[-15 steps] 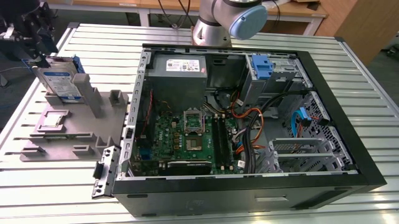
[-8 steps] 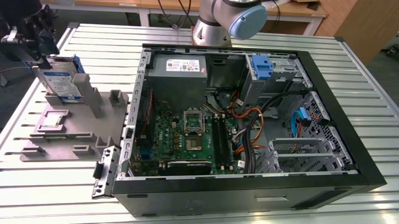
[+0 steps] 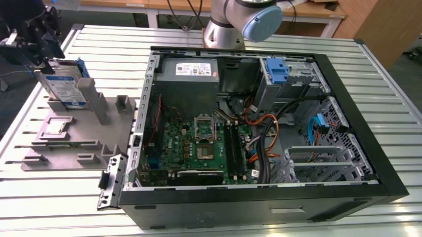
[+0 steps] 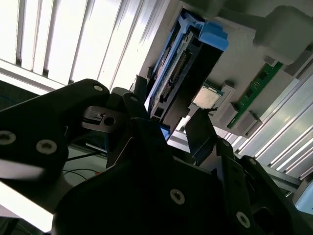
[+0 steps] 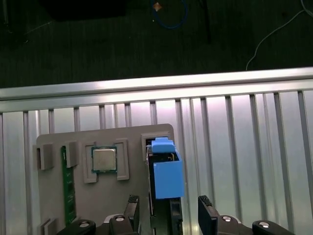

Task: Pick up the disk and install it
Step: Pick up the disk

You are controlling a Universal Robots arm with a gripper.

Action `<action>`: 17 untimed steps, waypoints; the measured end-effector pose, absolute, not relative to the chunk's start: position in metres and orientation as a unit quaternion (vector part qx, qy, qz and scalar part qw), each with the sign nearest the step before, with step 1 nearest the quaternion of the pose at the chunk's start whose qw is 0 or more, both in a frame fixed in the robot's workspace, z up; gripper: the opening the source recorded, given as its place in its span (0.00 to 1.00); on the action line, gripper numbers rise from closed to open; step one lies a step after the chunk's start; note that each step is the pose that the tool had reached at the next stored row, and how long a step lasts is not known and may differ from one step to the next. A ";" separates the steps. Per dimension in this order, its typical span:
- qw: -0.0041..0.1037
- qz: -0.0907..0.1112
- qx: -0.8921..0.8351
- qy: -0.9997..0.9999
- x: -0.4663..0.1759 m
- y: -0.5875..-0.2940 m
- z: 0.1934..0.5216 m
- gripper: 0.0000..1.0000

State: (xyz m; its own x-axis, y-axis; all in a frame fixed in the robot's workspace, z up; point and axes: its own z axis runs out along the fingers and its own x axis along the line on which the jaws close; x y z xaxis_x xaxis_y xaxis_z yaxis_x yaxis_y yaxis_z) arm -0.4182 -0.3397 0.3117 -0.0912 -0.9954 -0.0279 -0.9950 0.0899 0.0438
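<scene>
The disk stands on edge in a slot of the grey holder at the exterior view's left, its white-and-blue label facing out. Blue carrier rails run along its edges. My gripper hangs just over its far upper end. In the first wrist view, the disk lies between my two black fingers with a gap on each side, so the gripper is open around it. In the second wrist view, the disk also sits between the fingers of the gripper.
The open computer case lies on the slatted metal table, with a grey power-supply box and a blue bracket inside. A processor chip and a green memory stick rest in the holder beside the disk.
</scene>
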 end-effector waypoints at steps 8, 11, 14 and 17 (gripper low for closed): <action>0.005 -0.026 0.673 -0.739 -0.418 -0.340 0.304 0.59; 0.005 -0.026 0.672 -0.740 -0.418 -0.340 0.302 0.59; 0.004 -0.026 0.672 -0.740 -0.418 -0.340 0.300 0.59; 0.004 -0.026 0.671 -0.741 -0.418 -0.340 0.299 0.59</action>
State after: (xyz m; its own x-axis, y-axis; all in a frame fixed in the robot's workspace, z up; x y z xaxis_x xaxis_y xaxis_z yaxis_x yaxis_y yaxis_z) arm -0.4181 -0.3395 0.2991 -0.0984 -0.9948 -0.0279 -0.9943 0.0971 0.0439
